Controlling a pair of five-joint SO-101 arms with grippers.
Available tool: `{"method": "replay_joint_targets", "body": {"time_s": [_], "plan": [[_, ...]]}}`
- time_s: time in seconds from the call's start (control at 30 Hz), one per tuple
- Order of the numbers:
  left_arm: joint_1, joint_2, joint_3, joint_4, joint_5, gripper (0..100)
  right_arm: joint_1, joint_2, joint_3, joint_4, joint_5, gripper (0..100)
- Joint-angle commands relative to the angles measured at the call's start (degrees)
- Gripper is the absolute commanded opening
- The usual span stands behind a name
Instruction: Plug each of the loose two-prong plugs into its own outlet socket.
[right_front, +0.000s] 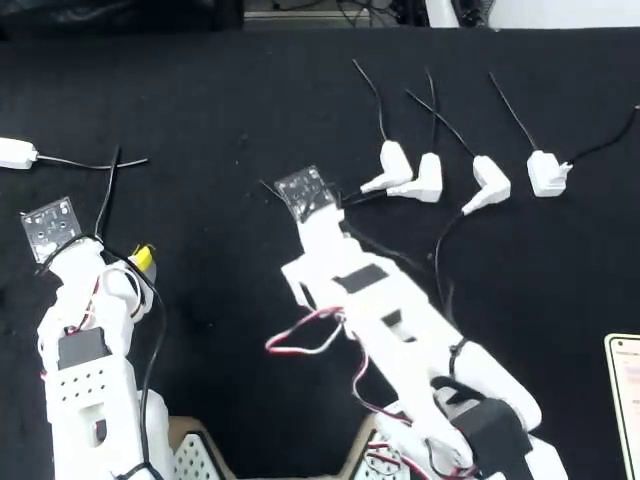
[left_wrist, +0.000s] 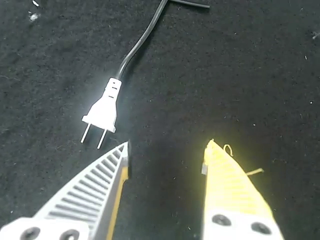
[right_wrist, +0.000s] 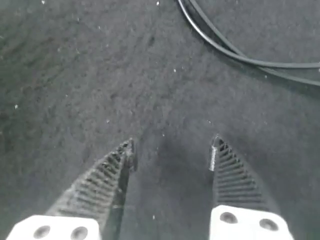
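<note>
left arm: we find it drawn in and upright, with the wrist tipped so that the left gripper points down. its jaws stand apart. the ribbed white finger and the yellow finger taper to tips with a wide gap between them.

right arm: we find it stretched out long, its links trailing in a slanted line behind the fingers. the right gripper also points down with jaws apart. both dark ribbed fingers narrow to tips that sit about level with each other, a wide gap between them.
</note>
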Motion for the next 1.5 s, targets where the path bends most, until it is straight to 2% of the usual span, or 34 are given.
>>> {"method": "replay_joint_targets", "body": {"time_s": [0.0, 0.07, 0.13, 0.23, 0.3, 0.43, 0.6, 0.87, 1.03, 1.1, 1.47], "plan": [[0.40, -0.09, -2.33, -0.44, -0.26, 25, -0.79, -2.59, 0.13, -3.25, 0.09, 22.3], [0.13, -0.09, -6.29, 2.11, -0.35, 25, -0.79, -2.59, 0.13, -3.25, 0.09, 22.3], [-0.84, -0.09, -12.88, 8.09, -0.88, 25, -0.79, -2.42, 0.22, -3.25, 0.09, 22.3], [-2.24, 0.62, -24.84, 17.49, -5.54, 25, -0.79, -2.15, 0.22, -3.25, 0.09, 22.3], [-3.21, 2.73, -31.69, 20.48, -8.44, 25, -0.88, -2.15, 0.22, -3.25, 0.09, 22.3], [-6.99, 13.45, -42.51, 22.24, -11.08, 25, -1.05, -2.15, 0.22, -3.25, 0.09, 22.3], [-10.86, 34.46, -54.99, 21.10, -11.16, 25, -1.05, -2.15, 0.22, -3.25, 0.09, 22.3], [-11.03, 64.88, -77.41, 21.19, 0.26, 25, -1.05, -2.15, 0.22, -3.25, 0.09, 22.3], [-10.77, 80.97, -89.89, 21.19, 15.82, 25, -1.05, -2.15, 0.22, -3.25, 0.09, 22.3], [-10.77, 87.03, -94.64, 21.36, 19.87, 25, -1.05, -2.15, 0.22, -3.25, 0.09, 22.3], [-12.18, 110.07, -116.97, 21.54, 23.65, 30, -0.88, -2.15, 0.22, -3.25, 0.18, 22.3]]}}
